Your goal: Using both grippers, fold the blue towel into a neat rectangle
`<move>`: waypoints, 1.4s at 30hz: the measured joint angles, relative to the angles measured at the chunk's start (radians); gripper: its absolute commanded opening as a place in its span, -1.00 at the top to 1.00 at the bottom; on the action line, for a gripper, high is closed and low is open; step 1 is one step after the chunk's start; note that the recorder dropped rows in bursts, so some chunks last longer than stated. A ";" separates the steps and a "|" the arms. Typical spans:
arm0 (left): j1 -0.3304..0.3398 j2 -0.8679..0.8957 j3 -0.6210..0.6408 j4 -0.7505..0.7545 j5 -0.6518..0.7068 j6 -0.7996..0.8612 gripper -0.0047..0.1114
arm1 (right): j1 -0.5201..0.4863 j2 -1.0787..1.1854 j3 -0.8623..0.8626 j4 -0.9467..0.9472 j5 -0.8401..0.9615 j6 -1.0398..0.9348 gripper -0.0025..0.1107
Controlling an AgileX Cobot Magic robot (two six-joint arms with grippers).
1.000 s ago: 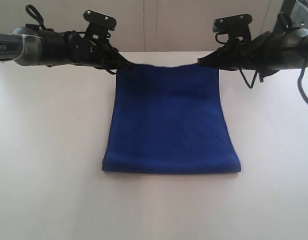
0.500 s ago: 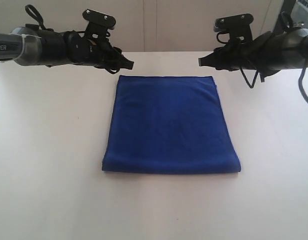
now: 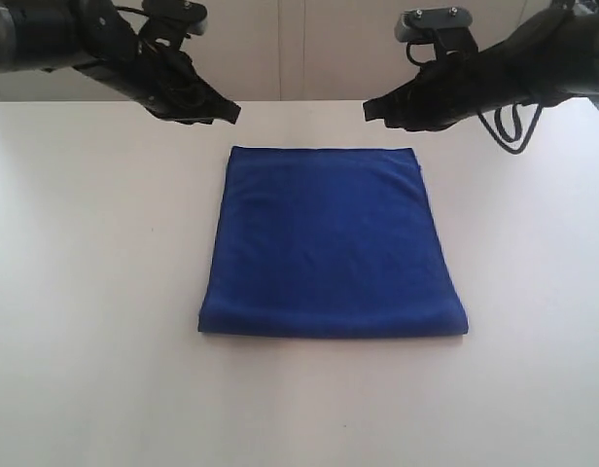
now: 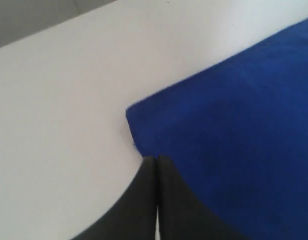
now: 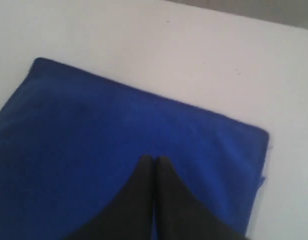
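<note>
The blue towel (image 3: 331, 243) lies flat on the white table, folded into a rectangle with its folded edge toward the front. My left gripper (image 3: 233, 113) hovers in the air beyond the towel's far left corner, shut and empty. My right gripper (image 3: 369, 110) hovers beyond the far right corner, also shut with nothing in it. In the left wrist view the closed gripper (image 4: 157, 159) points at a towel (image 4: 234, 125) corner. In the right wrist view the closed gripper (image 5: 153, 159) hangs above the towel (image 5: 94, 135).
The white table (image 3: 95, 292) spreads wide on both sides of the towel and in front of it. A pale wall with panel seams (image 3: 290, 49) stands behind the table's far edge.
Both grippers let go of the towel's far edge, which dropped flat onto the lower layer. Both arms then rose and drew back, and their jaws closed empty.
</note>
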 measured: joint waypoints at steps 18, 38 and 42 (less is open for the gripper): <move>-0.138 -0.258 0.326 -0.048 0.309 -0.013 0.92 | 0.077 -0.402 0.456 -0.336 0.235 0.376 0.96; -0.235 -0.233 0.578 -0.063 0.004 -0.010 0.92 | 0.237 -0.242 0.626 -0.273 -0.030 0.384 0.96; -0.235 -0.169 0.578 -0.063 0.011 -0.014 0.92 | 0.237 -0.242 0.626 -0.273 -0.040 0.384 0.96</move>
